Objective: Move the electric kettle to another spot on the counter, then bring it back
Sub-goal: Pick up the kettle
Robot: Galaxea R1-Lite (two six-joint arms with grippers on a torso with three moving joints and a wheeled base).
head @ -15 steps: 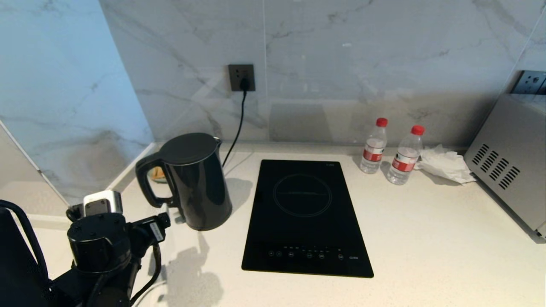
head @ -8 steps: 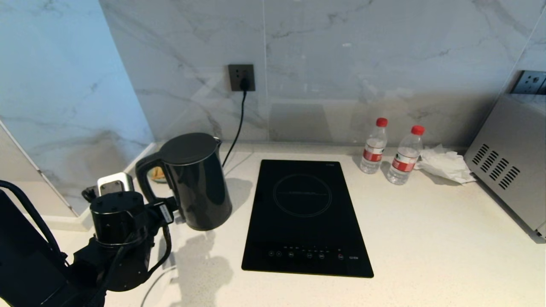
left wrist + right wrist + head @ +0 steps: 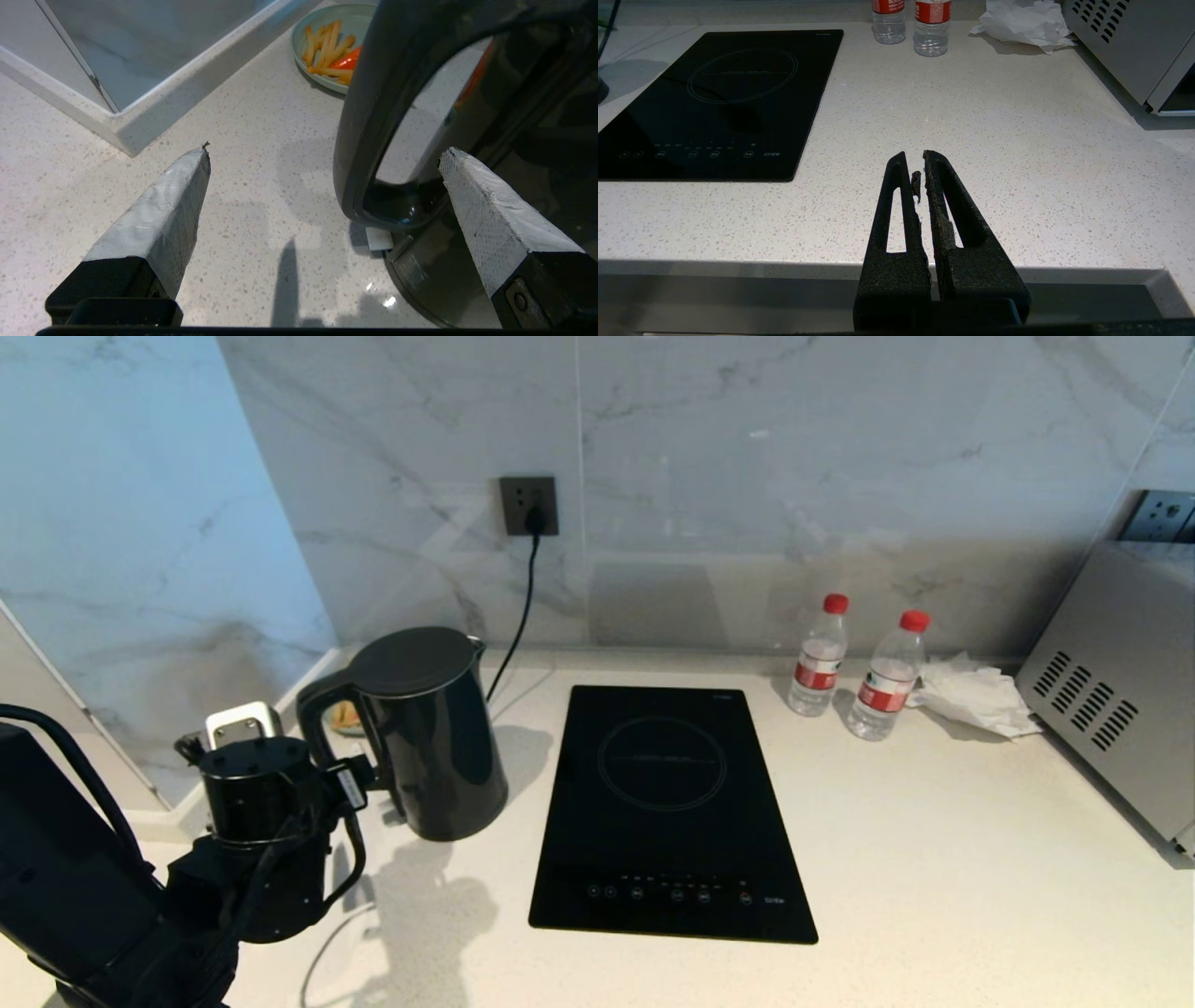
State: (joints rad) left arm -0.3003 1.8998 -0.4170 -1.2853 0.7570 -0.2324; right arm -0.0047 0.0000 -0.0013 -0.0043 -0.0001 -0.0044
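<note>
Electric kettle [image 3: 425,733] is standing upright on the counter [image 3: 934,896], left of the hob [image 3: 667,807]. Left gripper [image 3: 322,158] is hovering at its loop handle, jaws spread wide and straddling it, gripping nothing. Right gripper [image 3: 915,161] is resting closed, empty.

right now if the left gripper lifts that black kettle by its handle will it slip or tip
The electric kettle looks rigid, so its loop handle shouldn't flex. Its glossy plastic may be slippery. Tall, and held from one side by the left gripper, it will probably tilt spout-down.
</note>
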